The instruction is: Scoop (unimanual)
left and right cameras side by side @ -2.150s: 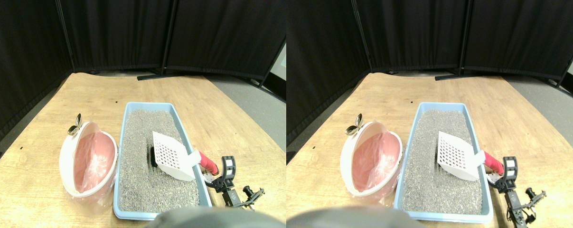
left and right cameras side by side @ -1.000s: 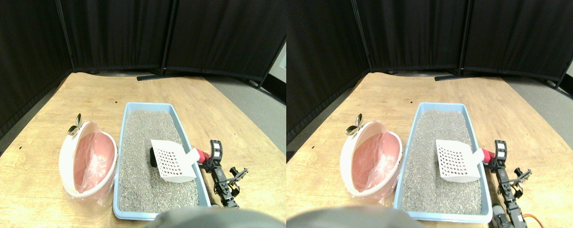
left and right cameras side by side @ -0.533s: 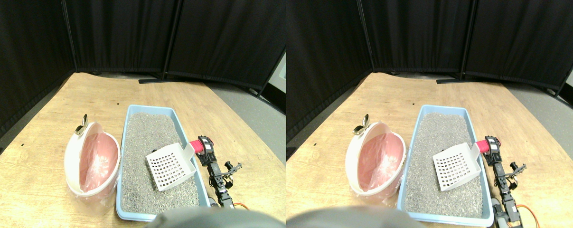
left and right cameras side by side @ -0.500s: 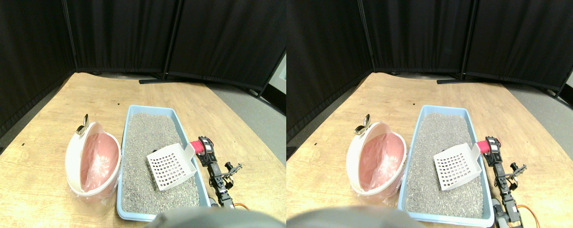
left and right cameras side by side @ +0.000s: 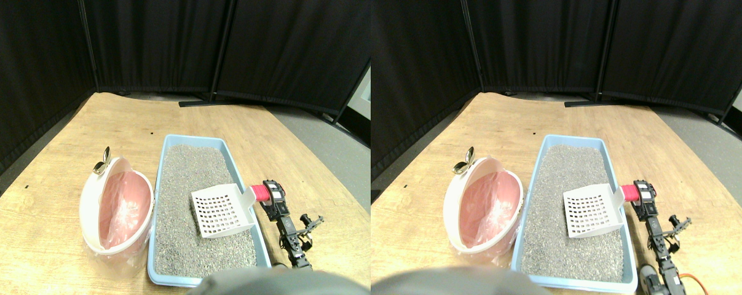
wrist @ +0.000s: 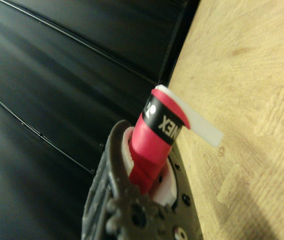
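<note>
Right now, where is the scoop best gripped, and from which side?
By its red wrapped handle, from the tray's right side. The handle sticks out over that rim while the slotted blade lies over the litter; the right gripper already holds it there.

High forward-and-down stereo view over the tabletop (left and right cameras side by side: 51,246); close, turned wrist view behind the claw (wrist: 146,175), apparently sharing the red-wrapped handle (left and right cameras side by side: 260,193).

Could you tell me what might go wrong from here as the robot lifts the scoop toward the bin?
The scoop sits over the litter, so grains could spill onto the table on the way to the pink-lined bin. The end effector grips only the red handle, so the scoop might twist. The tray rim could catch it.
</note>
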